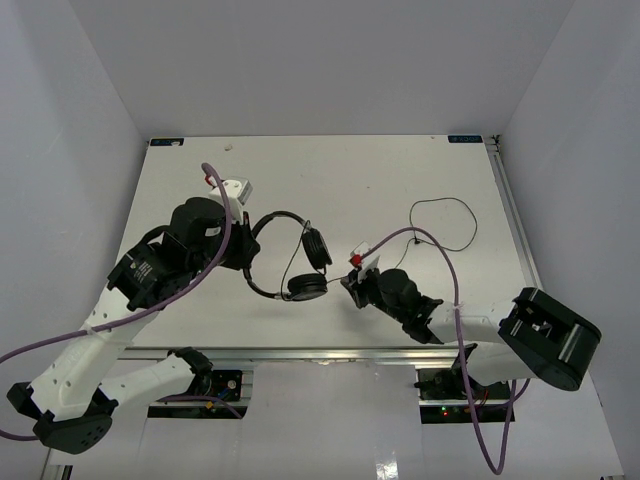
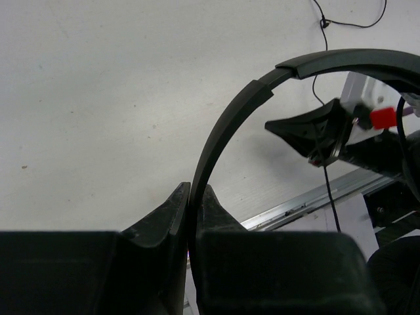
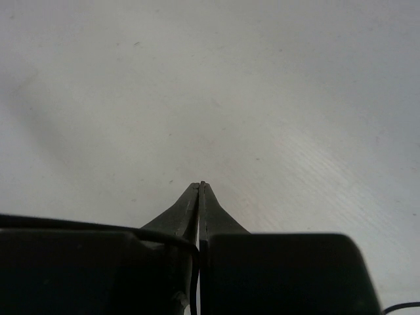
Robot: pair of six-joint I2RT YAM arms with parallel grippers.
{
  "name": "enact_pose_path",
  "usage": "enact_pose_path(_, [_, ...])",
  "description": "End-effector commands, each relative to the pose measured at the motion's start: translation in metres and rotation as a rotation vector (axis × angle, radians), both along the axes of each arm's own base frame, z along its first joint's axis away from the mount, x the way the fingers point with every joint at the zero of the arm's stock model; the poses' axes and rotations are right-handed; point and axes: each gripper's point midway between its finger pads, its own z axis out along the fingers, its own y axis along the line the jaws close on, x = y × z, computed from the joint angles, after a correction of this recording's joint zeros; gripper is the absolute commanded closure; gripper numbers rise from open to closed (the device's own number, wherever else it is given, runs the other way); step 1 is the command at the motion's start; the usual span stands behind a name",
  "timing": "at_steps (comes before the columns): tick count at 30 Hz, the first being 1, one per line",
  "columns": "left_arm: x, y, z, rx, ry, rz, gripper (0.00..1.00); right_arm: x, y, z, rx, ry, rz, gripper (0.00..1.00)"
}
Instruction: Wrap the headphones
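The black headphones (image 1: pixel 290 218) hang above the table at centre-left, with one earcup (image 1: pixel 317 248) above the other earcup (image 1: pixel 307 288). My left gripper (image 1: pixel 246 252) is shut on the thin headband (image 2: pixel 230 125), which runs up between its jaws at the left gripper's tips (image 2: pixel 195 190). The thin black cord (image 1: pixel 442 199) leads from the lower earcup to my right gripper (image 1: pixel 352 283) and loops on the table behind it. In the right wrist view the right gripper (image 3: pixel 200 187) is shut, and the cord (image 3: pixel 98 228) crosses the left finger and drops into the seam between the jaws.
Thick purple robot cables (image 1: pixel 215 262) trail over both arms. A metal rail (image 1: pixel 300 352) marks the table's near edge, and another rail (image 1: pixel 512 215) runs along its right side. White walls enclose the table on three sides.
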Motion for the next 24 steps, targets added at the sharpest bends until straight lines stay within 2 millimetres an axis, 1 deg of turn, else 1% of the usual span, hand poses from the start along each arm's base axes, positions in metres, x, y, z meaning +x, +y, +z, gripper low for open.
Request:
enact_pose_path(1, [-0.010, 0.000, 0.024, -0.050, -0.077, -0.065, 1.00, 0.019, -0.007, 0.035, 0.132, -0.041, -0.031, 0.92])
enact_pose_path(3, [-0.020, -0.009, 0.027, -0.084, -0.085, -0.143, 1.00, 0.026, -0.012, 0.040, 0.145, -0.049, -0.040, 0.92])
enact_pose_path(5, [-0.031, -0.018, 0.026, -0.098, -0.080, -0.235, 1.00, 0.033, -0.016, 0.046, 0.155, -0.055, -0.047, 0.92])
enact_pose_path(8, [-0.037, -0.019, 0.021, -0.079, -0.080, -0.290, 1.00, 0.048, -0.023, 0.061, 0.182, -0.062, -0.064, 0.92])
enact_pose_path(9, [-0.037, -0.019, 0.018, -0.071, -0.077, -0.292, 1.00, 0.050, -0.022, 0.070, 0.198, -0.068, -0.051, 0.92])
enact_pose_path(10, [-0.037, -0.019, 0.015, -0.067, -0.070, -0.295, 1.00, 0.058, -0.029, 0.074, 0.199, -0.067, -0.073, 0.92])
enact_pose_path(14, [-0.030, -0.020, -0.003, -0.020, -0.022, -0.279, 1.00, 0.078, -0.033, 0.111, 0.213, -0.090, -0.072, 0.92])
enact_pose_path(17, [-0.026, -0.026, -0.009, -0.015, 0.006, -0.283, 1.00, 0.093, -0.041, 0.131, 0.199, -0.099, -0.089, 0.92])
enact_pose_path(19, [-0.025, -0.032, -0.013, -0.021, 0.022, -0.301, 1.00, 0.097, -0.042, 0.135, 0.181, -0.077, -0.078, 0.92])
enact_pose_path(20, [-0.025, -0.035, -0.017, -0.021, 0.033, -0.313, 1.00, 0.101, -0.043, 0.139, 0.176, -0.071, -0.074, 0.92])
enact_pose_path(22, [-0.020, -0.042, -0.032, -0.008, 0.062, -0.326, 1.00, 0.110, -0.042, 0.161, 0.175, -0.092, -0.069, 0.92])
enact_pose_path(24, [-0.016, -0.046, -0.048, 0.020, 0.100, -0.335, 1.00, 0.115, -0.040, 0.171, 0.155, -0.087, -0.058, 0.92])
